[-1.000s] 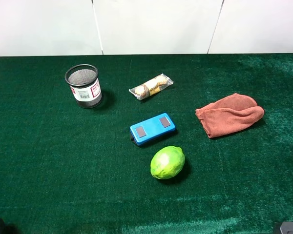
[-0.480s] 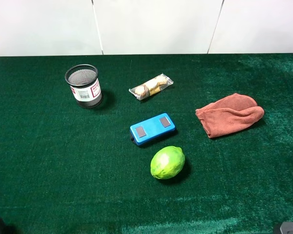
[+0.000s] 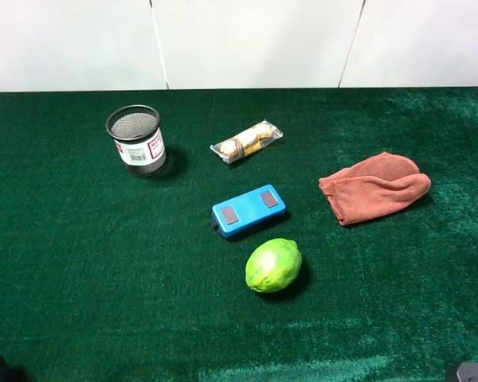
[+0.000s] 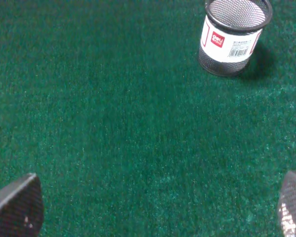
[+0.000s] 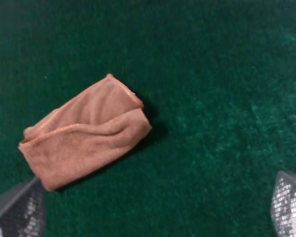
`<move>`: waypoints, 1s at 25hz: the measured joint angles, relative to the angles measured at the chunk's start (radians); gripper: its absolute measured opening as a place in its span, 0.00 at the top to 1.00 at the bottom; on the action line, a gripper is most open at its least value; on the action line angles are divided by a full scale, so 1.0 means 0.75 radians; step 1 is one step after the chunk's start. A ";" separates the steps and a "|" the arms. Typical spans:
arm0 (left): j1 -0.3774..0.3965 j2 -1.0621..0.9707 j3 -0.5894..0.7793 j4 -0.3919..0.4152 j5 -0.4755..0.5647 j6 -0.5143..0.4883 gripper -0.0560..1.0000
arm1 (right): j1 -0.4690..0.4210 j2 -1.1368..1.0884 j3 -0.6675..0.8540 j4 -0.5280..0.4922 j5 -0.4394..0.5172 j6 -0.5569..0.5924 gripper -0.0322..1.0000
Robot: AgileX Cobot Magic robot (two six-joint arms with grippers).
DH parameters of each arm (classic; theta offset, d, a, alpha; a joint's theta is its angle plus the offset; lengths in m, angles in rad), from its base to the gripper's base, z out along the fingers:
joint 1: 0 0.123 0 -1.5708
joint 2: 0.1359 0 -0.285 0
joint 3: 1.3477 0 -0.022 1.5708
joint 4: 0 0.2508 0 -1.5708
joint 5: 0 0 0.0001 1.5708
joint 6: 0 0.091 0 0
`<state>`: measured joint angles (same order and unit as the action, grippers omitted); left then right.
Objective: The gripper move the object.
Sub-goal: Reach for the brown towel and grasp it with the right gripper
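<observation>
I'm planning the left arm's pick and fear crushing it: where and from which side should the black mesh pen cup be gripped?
Probably the rim, from above: the mesh pen cup stands upright with its open mouth up, so one finger could go inside and one outside the wall. The left gripper is open.

Both the left hand (image 4: 153, 207) and right hand (image 5: 153, 206) hover, jaws parted wide.
</observation>
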<state>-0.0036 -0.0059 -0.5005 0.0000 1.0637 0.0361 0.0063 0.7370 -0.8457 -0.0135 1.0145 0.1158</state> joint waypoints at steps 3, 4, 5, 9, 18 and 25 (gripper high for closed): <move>0.000 0.000 0.000 0.000 0.000 0.000 0.04 | 0.000 0.121 -0.051 0.018 -0.006 0.060 0.30; 0.000 0.000 0.000 0.000 0.000 0.000 0.04 | 0.000 0.161 -0.067 0.018 -0.011 0.086 0.30; 0.000 0.000 0.000 0.000 0.000 0.000 0.04 | 0.000 0.201 -0.078 0.018 -0.019 0.110 0.30; 0.000 0.000 0.000 0.000 0.000 0.000 0.04 | 0.000 0.332 -0.108 0.030 -0.076 0.156 0.30; 0.000 0.000 0.000 0.000 0.000 0.000 0.04 | 0.000 0.583 -0.108 0.092 -0.201 0.260 0.30; 0.000 0.000 0.000 0.000 0.000 0.000 0.04 | 0.000 0.787 -0.108 0.160 -0.271 0.287 0.30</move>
<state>-0.0036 -0.0059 -0.5005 0.0000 1.0637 0.0361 0.0063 1.3273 -0.9267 0.1066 0.8110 0.3313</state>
